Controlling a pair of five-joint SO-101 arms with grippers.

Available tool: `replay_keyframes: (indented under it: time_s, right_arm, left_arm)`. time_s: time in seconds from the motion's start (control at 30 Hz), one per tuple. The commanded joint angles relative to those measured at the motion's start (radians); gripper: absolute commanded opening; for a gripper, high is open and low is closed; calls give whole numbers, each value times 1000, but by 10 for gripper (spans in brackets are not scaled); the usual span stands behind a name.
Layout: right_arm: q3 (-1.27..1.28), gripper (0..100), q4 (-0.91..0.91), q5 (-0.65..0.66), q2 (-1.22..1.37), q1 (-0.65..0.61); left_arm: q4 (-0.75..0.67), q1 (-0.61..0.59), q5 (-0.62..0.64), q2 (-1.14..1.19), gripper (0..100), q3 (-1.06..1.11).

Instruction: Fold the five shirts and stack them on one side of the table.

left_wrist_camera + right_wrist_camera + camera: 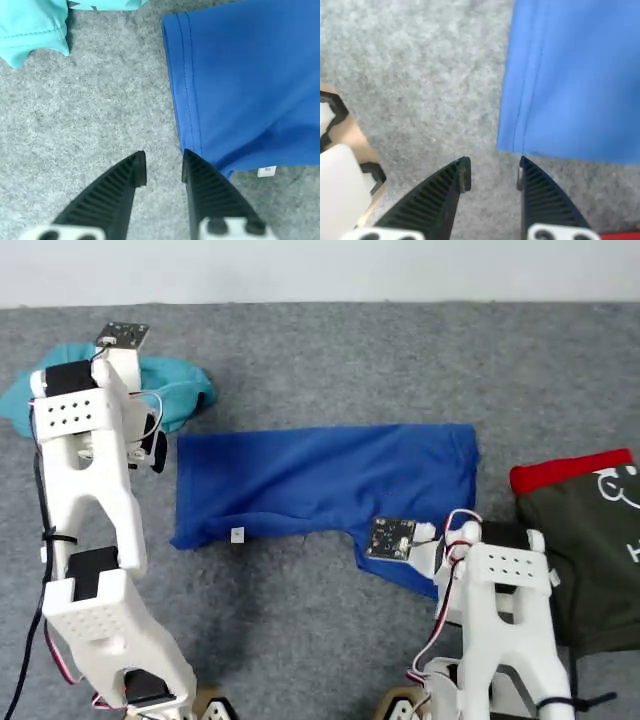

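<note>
Grey felt covers the table (pixel 300 350). The blue shirt (pixel 320 485) lies folded in half lengthwise at the centre of the high view, with a teal shirt (pixel 170 390) bunched at upper left and a dark shirt (pixel 590 560) at right. The left gripper (pixel 164 167) hangs just beside the blue shirt's left hem, jaws apart and empty. The right gripper (pixel 492 175) hangs by its lower-right sleeve corner, also apart. The step looks like taking hold for a fold: the right gripper should lower onto the sleeve and pinch fabric
</note>
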Motion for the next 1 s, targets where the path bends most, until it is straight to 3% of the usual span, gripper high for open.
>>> replay_keyframes:
  time_s: [0.0, 0.13, 0.27, 0.7, 0.97]
  right_arm:
    - [20, 200, -76, 21, 1, 19]
    - [38, 209, -114, 26, 8, 27]
    - [110, 209, -145, 112, 8, 25]
    - [304, 208, -611, 114, 71, 36]
    - [258, 199, -550, 109, 131, 38]
  left_arm:
    - [21, -6, -17, -58, 124, -5]
    - [21, -9, -18, -58, 124, -4]
    - [21, -11, -18, -58, 124, 5]
    - [20, -8, -20, -58, 124, 31]
    - [20, -8, -20, -58, 124, 33]
